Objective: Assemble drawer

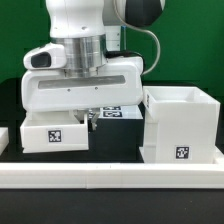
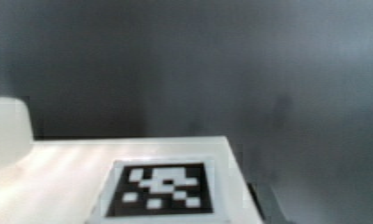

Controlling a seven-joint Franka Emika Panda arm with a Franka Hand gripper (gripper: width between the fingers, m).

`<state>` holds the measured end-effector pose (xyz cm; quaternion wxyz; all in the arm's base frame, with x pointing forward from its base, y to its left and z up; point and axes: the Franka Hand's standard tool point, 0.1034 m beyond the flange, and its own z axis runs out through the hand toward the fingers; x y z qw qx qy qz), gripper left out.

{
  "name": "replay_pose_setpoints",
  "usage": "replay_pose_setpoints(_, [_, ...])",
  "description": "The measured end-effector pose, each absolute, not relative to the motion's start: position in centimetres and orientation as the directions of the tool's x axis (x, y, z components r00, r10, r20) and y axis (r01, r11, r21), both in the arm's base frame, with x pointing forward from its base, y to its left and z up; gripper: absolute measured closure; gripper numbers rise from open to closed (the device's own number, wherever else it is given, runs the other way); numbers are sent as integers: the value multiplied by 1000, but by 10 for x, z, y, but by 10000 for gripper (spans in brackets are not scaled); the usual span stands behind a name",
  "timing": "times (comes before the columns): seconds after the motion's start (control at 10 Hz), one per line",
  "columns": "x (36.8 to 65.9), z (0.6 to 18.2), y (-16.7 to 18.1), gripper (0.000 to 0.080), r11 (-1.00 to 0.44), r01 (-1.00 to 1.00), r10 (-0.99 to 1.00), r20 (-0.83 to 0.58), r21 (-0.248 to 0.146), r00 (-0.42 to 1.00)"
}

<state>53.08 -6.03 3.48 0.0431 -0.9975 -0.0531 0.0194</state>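
1. Exterior view, surroundings: a long white rail (image 1: 110, 176) runs across the front. Behind it, on the black table (image 1: 115, 142), the tall housing (image 1: 180, 122) stands on the exterior view's right and a shallow tray (image 1: 55, 133) on its left, well apart. The marker board (image 1: 112, 113) lies between them, farther back.
2. Exterior view, arm: the arm (image 1: 82, 30) points straight down, its wide white hand just above the tray's rear edge and hiding it. The gripper (image 1: 91, 119) dips beside the tray's corner. Its fingers are nearly closed on the tray's wall.
3. Wrist view: the picture is blurred. We see a white surface (image 2: 76, 160) bearing a square tag (image 2: 165, 190) against dark grey, and cannot tell which part it belongs to.
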Motion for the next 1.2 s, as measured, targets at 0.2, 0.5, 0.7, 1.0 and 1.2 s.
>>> replay_pose_setpoints(0.2, [531, 34, -61, 757, -988, 126, 129, -35, -88, 991])
replay_pose_setpoints(0.5, [531, 33, -61, 757, -930, 358, 360, -11, -85, 933])
replay_pose_setpoints(0.7, [522, 29, -50, 757, -828, 558, 559, 1, -57, 829])
replay_pose_setpoints(1.0, [518, 25, -49, 757, -601, 798, 799, -2, -45, 602])
replay_pose_setpoints(1.2, [517, 24, -52, 757, -524, 851, 851, -3, -45, 524])
